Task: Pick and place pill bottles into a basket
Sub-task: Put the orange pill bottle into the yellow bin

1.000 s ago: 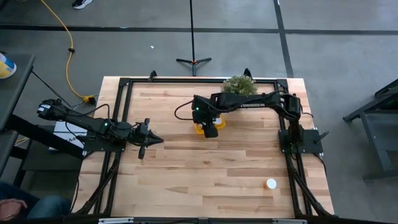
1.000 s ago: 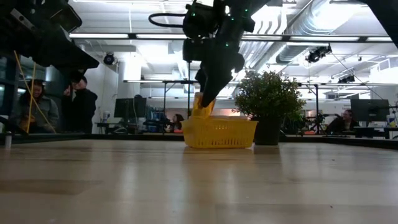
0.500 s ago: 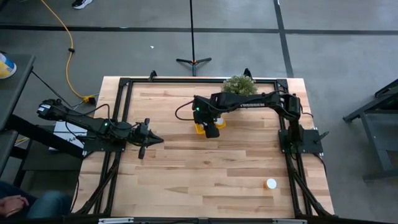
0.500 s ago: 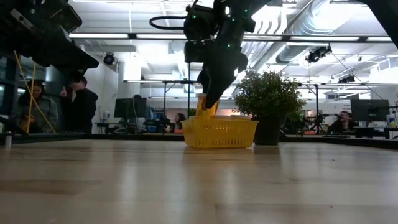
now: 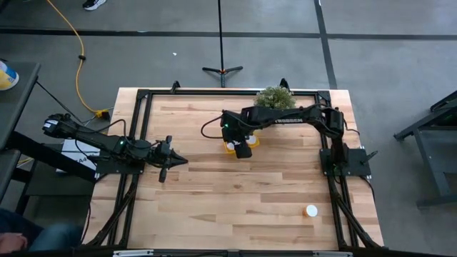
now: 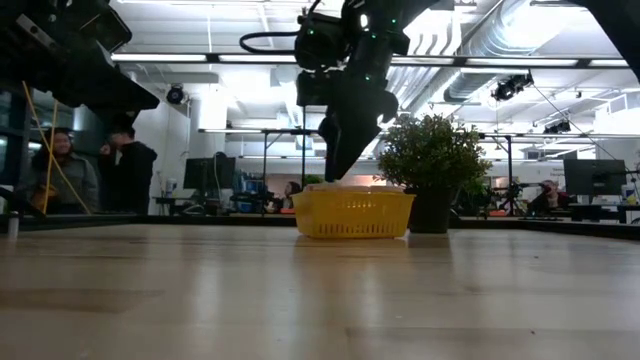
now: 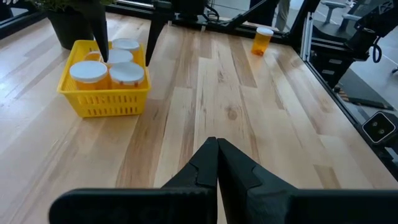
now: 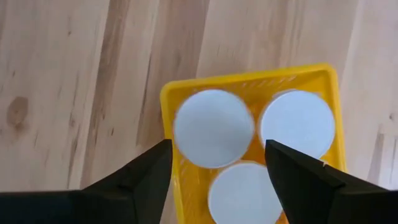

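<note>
Bright yellow basket (image 7: 104, 102), white-capped orange pill bottles (image 7: 89, 74), dark tool (image 8: 217, 171), pale wood-grain table (image 7: 261, 118)

From above, the right end effector (image 5: 243, 150) hides most of the basket (image 5: 229, 148).

Six pill bottles, one basket, one plant, two robot arms.

One yellow basket (image 7: 104, 99) stands on one wooden table (image 5: 235, 193). The left wrist view shows four white-capped pill bottles (image 7: 91, 73) upright and one lying inside it; the right wrist view shows only three of those caps (image 8: 214, 127). A sixth bottle (image 5: 310, 211) stands alone near the table's edge, well apart from the basket. One potted plant (image 5: 275, 97) sits beside the basket. Two grippers appear: the right gripper (image 5: 243, 147) over the basket, the left gripper (image 5: 171, 159) off to the side. Two people (image 6: 128, 170) stand in the room behind.
</note>
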`<control>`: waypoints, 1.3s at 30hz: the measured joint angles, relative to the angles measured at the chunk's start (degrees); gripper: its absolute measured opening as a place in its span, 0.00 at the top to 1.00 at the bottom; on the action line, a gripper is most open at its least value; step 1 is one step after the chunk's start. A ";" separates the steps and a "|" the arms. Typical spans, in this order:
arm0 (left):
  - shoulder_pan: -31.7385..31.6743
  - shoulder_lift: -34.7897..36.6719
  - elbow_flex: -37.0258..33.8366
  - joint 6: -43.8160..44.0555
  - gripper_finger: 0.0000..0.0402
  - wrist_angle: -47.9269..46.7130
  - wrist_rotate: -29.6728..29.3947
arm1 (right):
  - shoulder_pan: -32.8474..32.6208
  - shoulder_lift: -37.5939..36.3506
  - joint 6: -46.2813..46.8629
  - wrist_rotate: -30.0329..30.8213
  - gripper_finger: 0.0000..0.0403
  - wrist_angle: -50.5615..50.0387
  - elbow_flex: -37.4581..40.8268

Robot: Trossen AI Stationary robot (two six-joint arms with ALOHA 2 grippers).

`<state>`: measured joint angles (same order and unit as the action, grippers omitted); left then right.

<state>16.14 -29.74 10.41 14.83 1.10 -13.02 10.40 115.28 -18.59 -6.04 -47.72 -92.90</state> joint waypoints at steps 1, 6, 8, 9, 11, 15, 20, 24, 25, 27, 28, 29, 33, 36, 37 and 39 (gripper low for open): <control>0.00 0.00 0.00 0.00 0.88 0.00 0.00 | 0.10 0.00 -0.17 0.02 0.39 0.02 0.00; 0.00 0.00 0.00 0.00 0.88 0.02 -0.01 | 0.52 -0.03 0.48 0.08 0.39 -1.68 -2.63; 0.00 0.00 0.00 0.00 0.88 0.02 -0.02 | 0.52 -0.11 1.35 0.14 0.39 -4.30 -5.42; 0.00 0.00 0.00 0.00 0.88 0.02 -0.02 | 0.51 -0.15 2.20 0.18 0.39 -5.71 -6.88; 0.00 0.00 0.00 0.00 0.88 0.02 -0.02 | 0.22 -0.17 3.97 0.09 0.39 -8.22 -9.77; 0.00 0.00 0.00 0.00 0.88 0.04 -0.04 | -1.91 -0.75 6.60 -2.54 0.38 -13.21 -13.13; 0.00 0.00 0.00 0.00 0.88 0.04 -0.07 | -7.76 -3.60 7.92 -4.73 0.38 -16.26 -13.11; 0.00 0.00 0.00 0.00 0.88 0.10 -0.27 | -13.12 -7.29 10.71 -2.75 0.38 -16.42 -13.11; 0.00 0.00 0.00 0.01 0.88 0.24 -0.31 | -14.64 -8.34 11.16 -1.28 0.38 -16.41 -13.11; 0.00 0.00 0.00 0.02 0.88 0.52 -0.33 | -17.92 -10.25 12.34 3.06 0.38 -15.97 -13.11; 0.00 0.00 0.00 0.02 0.88 0.67 -0.32 | -19.61 -11.21 12.96 5.11 0.38 -15.49 -13.11; 0.00 0.00 0.00 0.02 0.88 0.69 -0.31 | -21.39 -12.01 13.69 6.80 0.38 -14.98 -13.11; 0.00 0.00 0.00 0.33 0.88 0.66 -0.31 | -29.77 -14.70 17.03 12.04 0.39 -12.77 -13.11; -0.01 0.00 0.00 0.07 0.88 0.65 -0.31 | -36.35 -15.23 19.99 19.15 0.39 -12.09 -13.11; 0.00 0.00 0.00 -0.52 0.88 0.66 -0.30 | -38.35 -15.23 21.29 22.01 0.39 -12.30 -13.11; 0.00 0.00 0.00 -1.93 0.88 0.83 -0.28 | -42.04 -15.23 24.47 27.55 0.39 -13.31 -13.11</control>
<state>16.14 -29.74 10.41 12.90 1.93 -13.30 -31.64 100.05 5.88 21.51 -61.03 -106.02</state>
